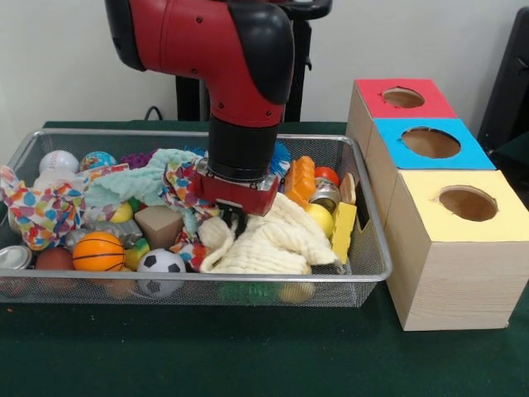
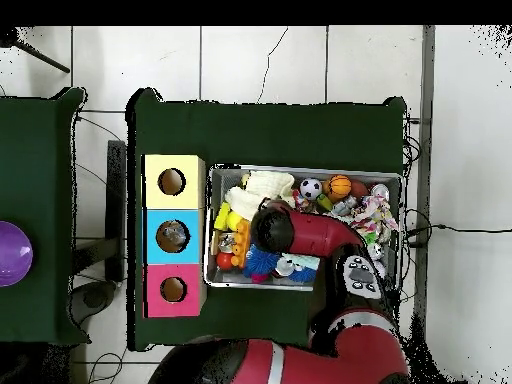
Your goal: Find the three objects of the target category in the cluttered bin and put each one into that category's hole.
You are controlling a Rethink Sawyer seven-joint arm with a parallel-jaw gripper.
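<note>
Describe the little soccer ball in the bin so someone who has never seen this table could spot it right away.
Start at the wire mesh bin left of the three wooden boxes and look along its front wall. The soccer ball sits there, just right of the orange basketball. It is the only white ball with black patches.

bin [image 1: 364, 273] packed with clutter, box holes [image 1: 468, 203] unobstructed, arm [image 1: 240, 91] over bin centre
</note>
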